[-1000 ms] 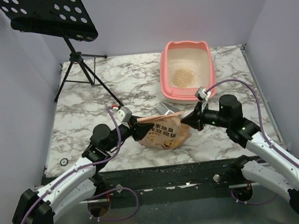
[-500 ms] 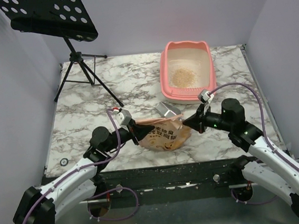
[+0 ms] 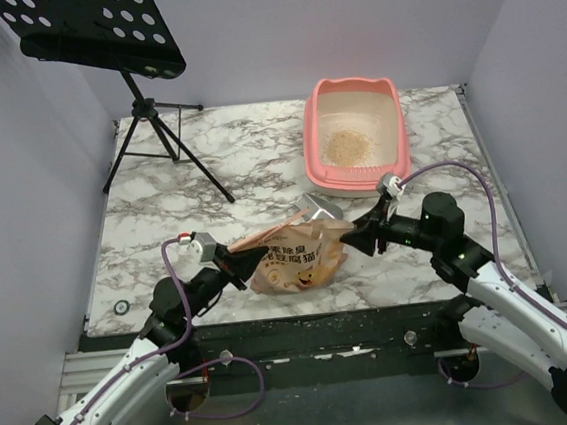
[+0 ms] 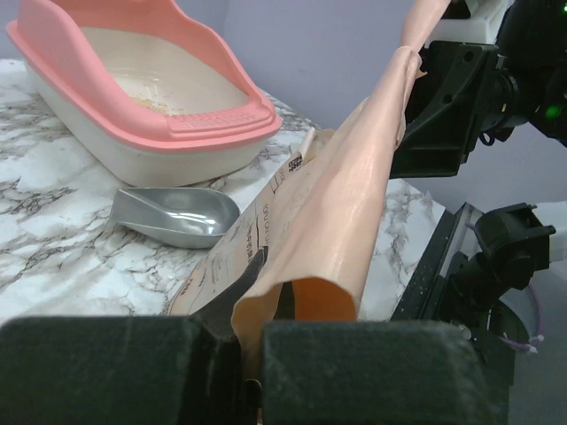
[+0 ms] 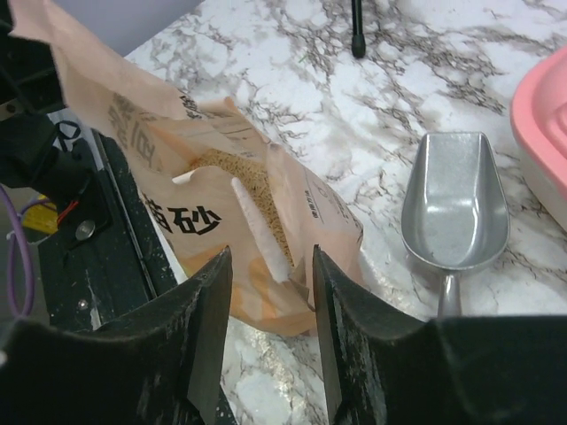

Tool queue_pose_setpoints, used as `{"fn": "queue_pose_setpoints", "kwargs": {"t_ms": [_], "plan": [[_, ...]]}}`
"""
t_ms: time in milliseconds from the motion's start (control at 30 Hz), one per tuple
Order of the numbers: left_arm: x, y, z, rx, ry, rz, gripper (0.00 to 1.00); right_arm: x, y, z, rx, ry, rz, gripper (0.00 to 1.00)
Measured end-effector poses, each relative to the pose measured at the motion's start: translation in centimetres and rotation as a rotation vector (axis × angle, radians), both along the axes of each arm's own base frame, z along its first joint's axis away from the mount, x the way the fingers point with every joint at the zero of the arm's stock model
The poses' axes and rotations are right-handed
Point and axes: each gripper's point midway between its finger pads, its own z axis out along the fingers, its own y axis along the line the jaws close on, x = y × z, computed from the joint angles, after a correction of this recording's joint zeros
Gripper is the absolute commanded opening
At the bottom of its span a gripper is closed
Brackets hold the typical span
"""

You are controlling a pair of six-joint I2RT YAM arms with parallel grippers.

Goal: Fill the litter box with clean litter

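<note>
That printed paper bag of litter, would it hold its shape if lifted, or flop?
Probably floppy: the litter bag lies creased and slumped on the table. Likely bottom-heavy, since granules show inside. It may spill if tipped, as its mouth gapes open.

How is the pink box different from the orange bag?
The litter box is pink and smooth; the bag is orange-tan, printed and crumpled. The litter box sits flat at the far side of the table; the bag is near the front edge. The litter box stands free; the jaws of the left gripper pinch the bag. Both hold tan litter.
</note>
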Motion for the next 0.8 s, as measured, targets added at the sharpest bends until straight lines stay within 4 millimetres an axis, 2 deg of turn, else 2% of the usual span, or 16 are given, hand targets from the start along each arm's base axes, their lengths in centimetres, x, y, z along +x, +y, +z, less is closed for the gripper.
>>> {"fn": "queue_pose_setpoints", "kwargs": {"t_ms": [233,433,633,700,767,800], "plan": [[-0.1,0.8,-0.5,-0.067,0.022,0.033,0.00,-0.1,1.1,0.3,0.016,-0.093,0.094,0.51],[-0.2,1.0,-0.2,-0.101,0.038,0.036,0.00,0.5,2.1,-1.3,-0.018,-0.115,0.173,0.51],[-0.4,1.0,0.0,-0.120,0.056,0.029,0.00,0.9,3.4,-0.7,-0.015,-0.187,0.266,0.49],[-0.4,0.9,0.0,-0.124,0.060,0.027,0.00,0.9,3.8,-0.6,-0.001,-0.200,0.298,0.43],[-0.4,0.9,0.0,-0.127,0.063,0.025,0.00,0.7,4.1,-0.6,0.010,-0.204,0.327,0.24],[-0.4,0.9,0.0,-0.128,0.064,0.025,0.00,0.6,4.2,-0.5,0.015,-0.205,0.336,0.10]]}}
